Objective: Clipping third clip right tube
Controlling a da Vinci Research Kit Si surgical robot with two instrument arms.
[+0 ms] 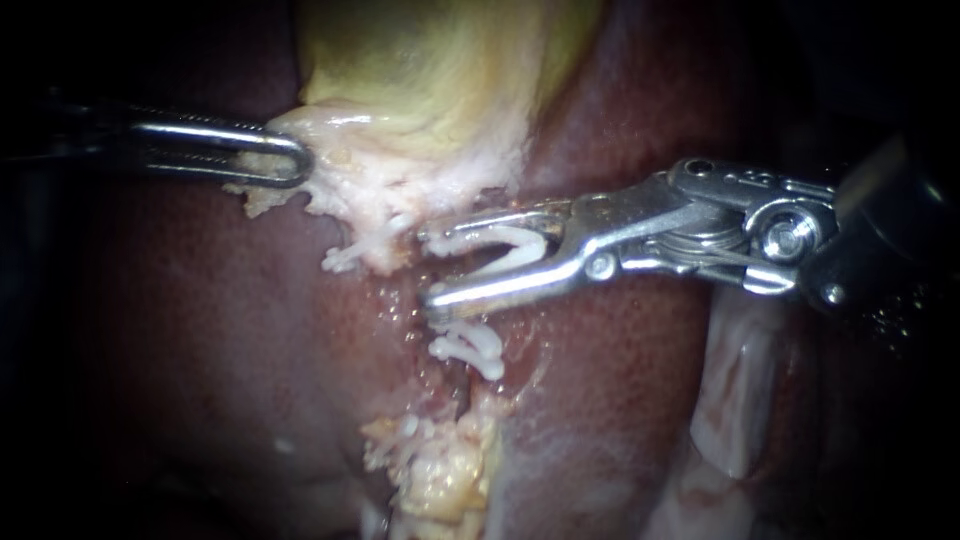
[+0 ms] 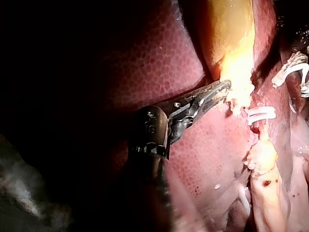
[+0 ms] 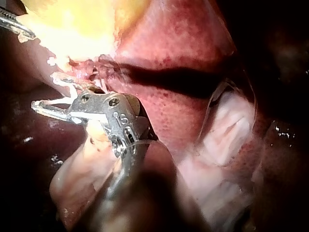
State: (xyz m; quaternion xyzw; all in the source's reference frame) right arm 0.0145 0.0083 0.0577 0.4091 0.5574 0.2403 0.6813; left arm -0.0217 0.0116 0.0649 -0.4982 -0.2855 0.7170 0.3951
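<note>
- While the right instrument (image 1: 427,268) held a white forked clip (image 1: 520,240) in spread jaws, liver (image 1: 200,350) lay bare at eight o'clock.
- At ten o'clock the left instrument (image 1: 295,160) pinched the gallbladder (image 1: 430,70) edge between its jaws.

Only thing carrying anything here is the liver (image 1: 200,330), dark red and speckled, basically wall to wall. Lying right on it: the yellowish gallbladder (image 1: 430,70) with its pale ragged fringe, a couple of white clips (image 1: 470,345) in a wet groove, and a lumpy yellow fat clump (image 1: 440,465) near them.
</note>
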